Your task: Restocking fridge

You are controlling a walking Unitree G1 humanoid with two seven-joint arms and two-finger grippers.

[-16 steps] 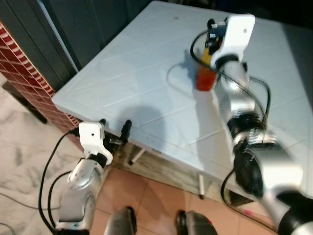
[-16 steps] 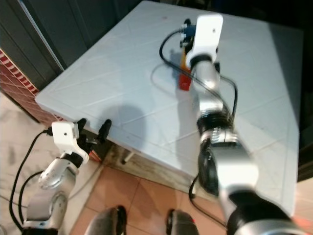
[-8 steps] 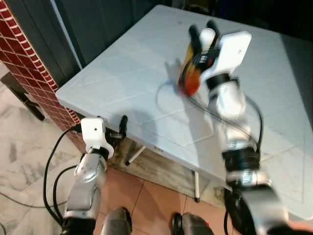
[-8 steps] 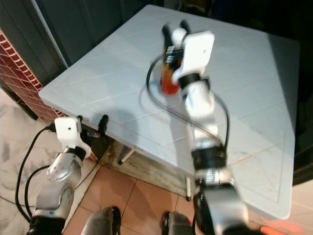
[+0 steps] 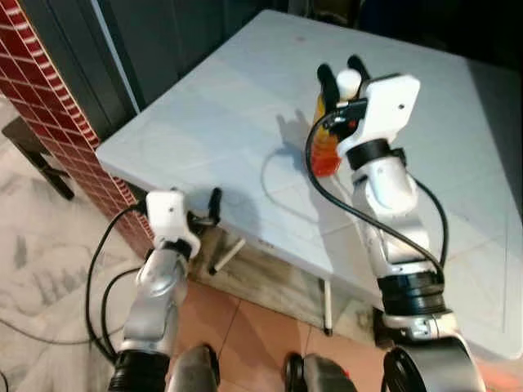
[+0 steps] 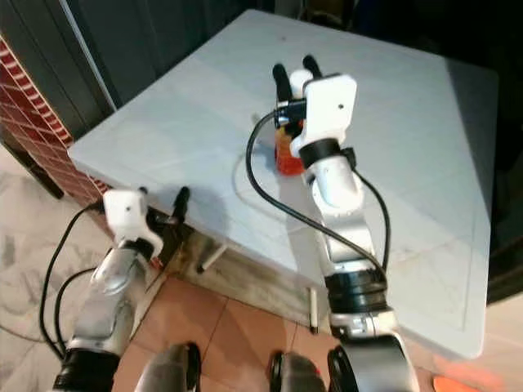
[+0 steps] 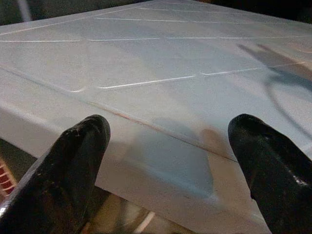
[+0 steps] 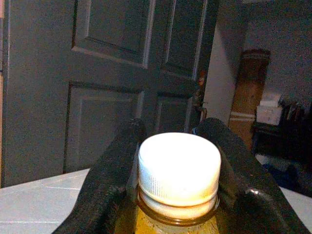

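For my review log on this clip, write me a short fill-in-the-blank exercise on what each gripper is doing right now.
1. The right gripper is shut on a bottle of orange juice with a ____ cap.
2. The bottle is over the pale ____.
3. The left gripper, its jaws ____, holds nothing.
4. The left gripper hovers at the table's near ____.

Missing words: white; table; open; edge

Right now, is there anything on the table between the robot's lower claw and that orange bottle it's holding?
No. In the left eye view, only bare white table lies between the open left gripper at its edge and the bottle gripped by the right gripper.
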